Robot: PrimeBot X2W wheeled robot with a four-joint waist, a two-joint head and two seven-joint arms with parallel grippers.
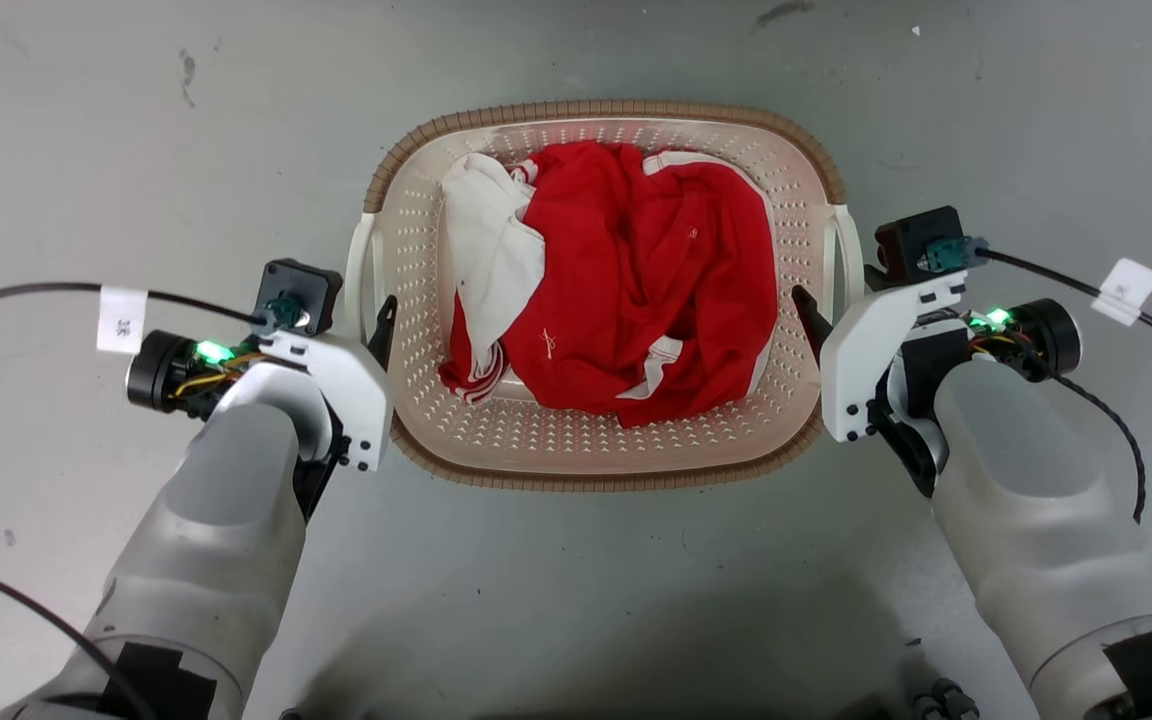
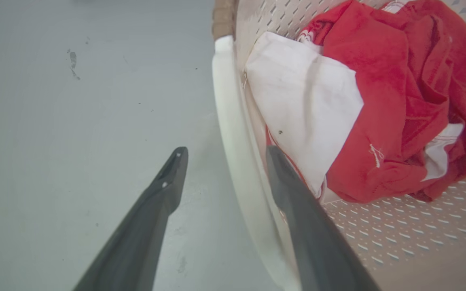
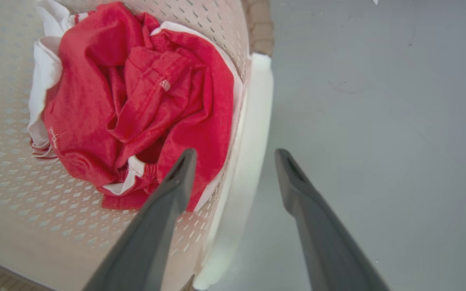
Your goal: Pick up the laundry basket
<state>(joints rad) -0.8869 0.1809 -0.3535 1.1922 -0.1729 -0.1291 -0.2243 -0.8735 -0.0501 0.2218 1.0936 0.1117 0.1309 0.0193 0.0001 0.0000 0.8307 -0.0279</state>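
Laundry basket (image 1: pixel 406 250) flanked by two inward-angled arms (image 1: pixel 236 470); left gripper (image 2: pixel 225 150) and right gripper (image 3: pixel 236 152), fingers spread, each straddle one white handle (image 2: pixel 225 101).

Left wrist view: the left gripper (image 2: pixel 225 155) runs off the bottom edge, and the laundry basket (image 2: pixel 419 230) is cropped top and right. Right wrist view: the right gripper (image 3: pixel 235 155) does likewise, basket cropped top and left. Head view: white housings (image 1: pixel 361 385) mask both grippers but a fingertip each, clothes (image 1: pixel 626 280) bury much of the basket floor, cable tags (image 1: pixel 122 320) unreadable.
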